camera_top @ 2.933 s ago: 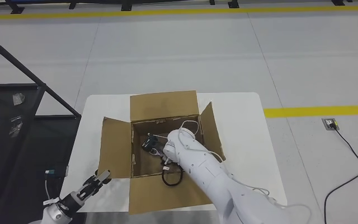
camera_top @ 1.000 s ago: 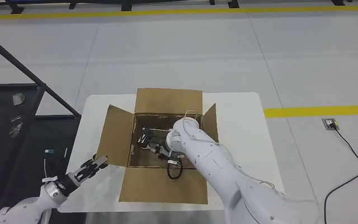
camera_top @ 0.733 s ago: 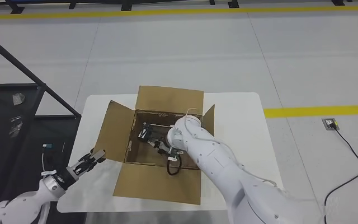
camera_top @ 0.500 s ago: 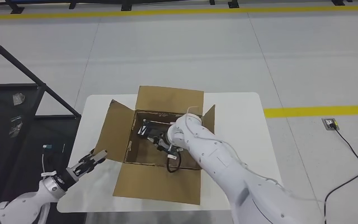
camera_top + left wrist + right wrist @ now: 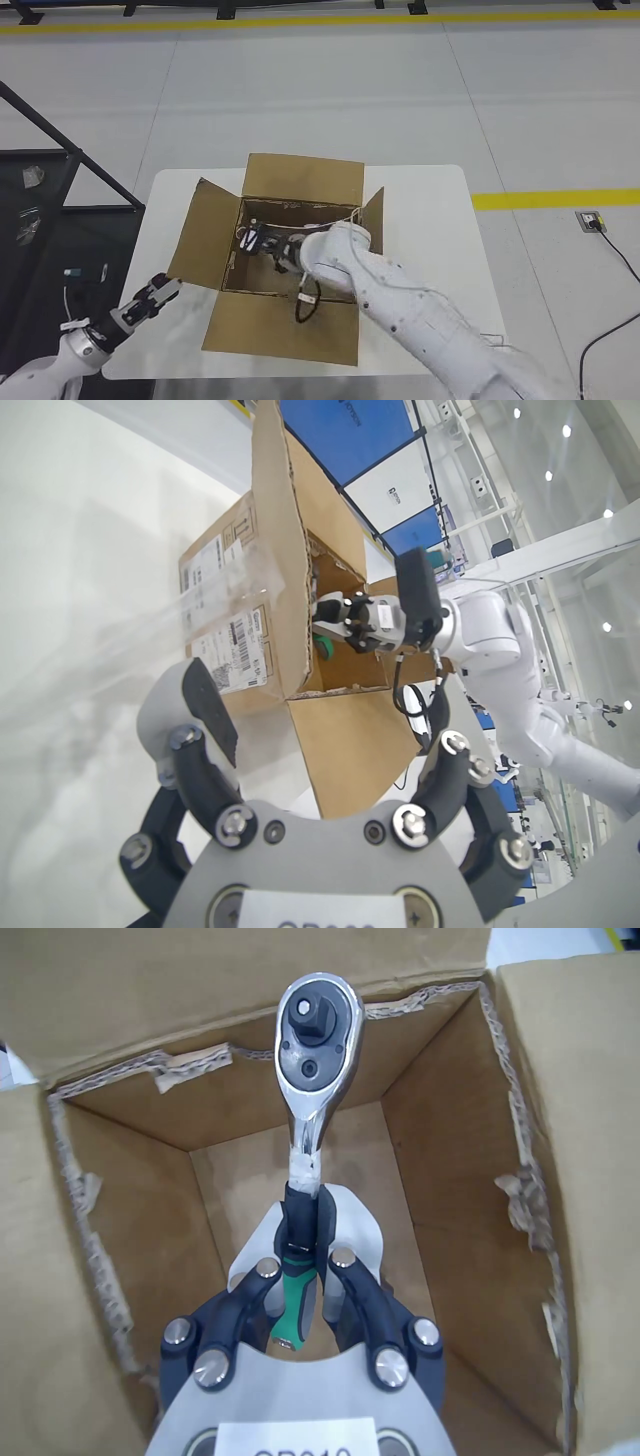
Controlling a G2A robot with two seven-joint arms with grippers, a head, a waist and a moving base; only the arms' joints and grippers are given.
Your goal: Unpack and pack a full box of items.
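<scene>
The right gripper [image 5: 302, 1223] is closed tightly on the black-and-green rubber handle of a chrome ratchet wrench [image 5: 317, 1043]. The wrench's heavy head juts well past the fingertips, inside the open brown cardboard box [image 5: 300, 180] near its 9 o'clock wall. That overhang is the likely trouble: the tool may pivot between the pads, or the head may snag the torn cardboard edge and drag the light box across the white table [image 5: 430, 200]. The left gripper [image 5: 320, 720], spread wide and empty, hangs near the box's 8 o'clock flap, so nothing steadies the box.
</scene>
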